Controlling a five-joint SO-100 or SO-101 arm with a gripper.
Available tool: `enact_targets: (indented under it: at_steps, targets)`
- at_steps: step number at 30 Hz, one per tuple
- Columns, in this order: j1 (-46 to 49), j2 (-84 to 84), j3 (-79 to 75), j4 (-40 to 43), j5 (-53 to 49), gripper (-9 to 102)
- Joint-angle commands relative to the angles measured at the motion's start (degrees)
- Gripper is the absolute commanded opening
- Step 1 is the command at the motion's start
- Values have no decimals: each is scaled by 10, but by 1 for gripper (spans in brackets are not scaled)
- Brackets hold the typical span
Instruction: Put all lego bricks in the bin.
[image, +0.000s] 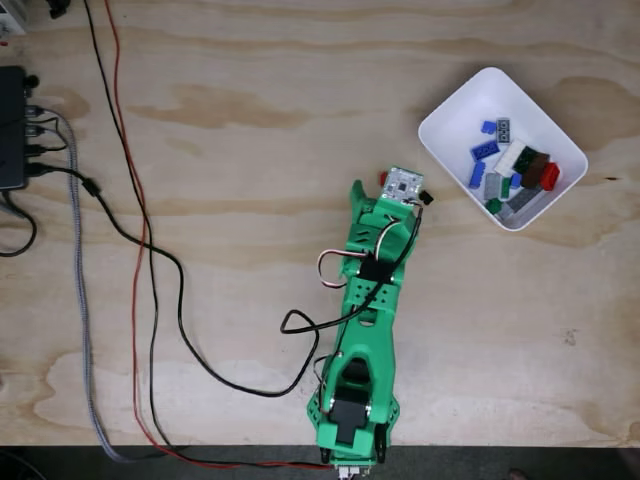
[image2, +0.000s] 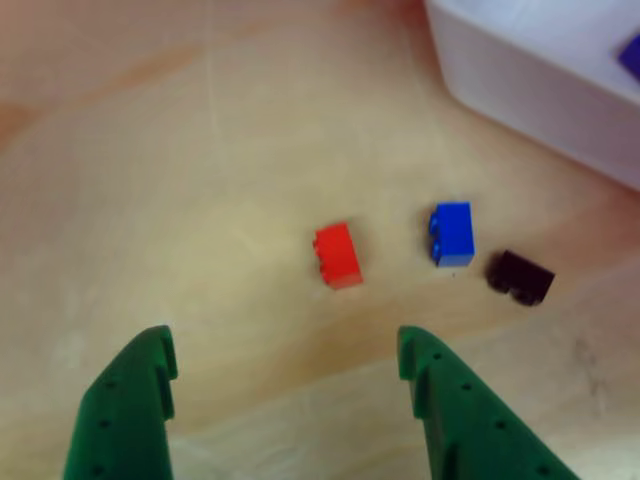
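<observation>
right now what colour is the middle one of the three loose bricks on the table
Blue, between a red brick and a black one; clearest in the other view.

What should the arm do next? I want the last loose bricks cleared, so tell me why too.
Probably ease forward and down over the red brick. The open pincer hangs short of it, and it lies nearest, roughly between the fingers. The blue brick and black brick lie further right, near the bin.

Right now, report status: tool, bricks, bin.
Tool open, empty, above the table. Three bricks still out: red, blue, black, beside the bin. The bin holds many bricks already. Nothing blocks the red brick.
</observation>
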Motion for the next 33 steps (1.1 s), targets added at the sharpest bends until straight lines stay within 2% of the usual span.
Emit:
enact_targets:
  at_steps: [1,9,12,17,25,28,33]
  targets:
    - [-11,-62,42,-108,-41,26]
    - [4,-171,89,-381,-132,24]
    - [10,-215,82,-461,-156,24]
    - [20,-284,53,-520,-171,24]
    - [17,-345,26,-563,-157,21]
    - [14,-365,16,-584,-150,18]
    - [10,-360,14,-571,-142,8]
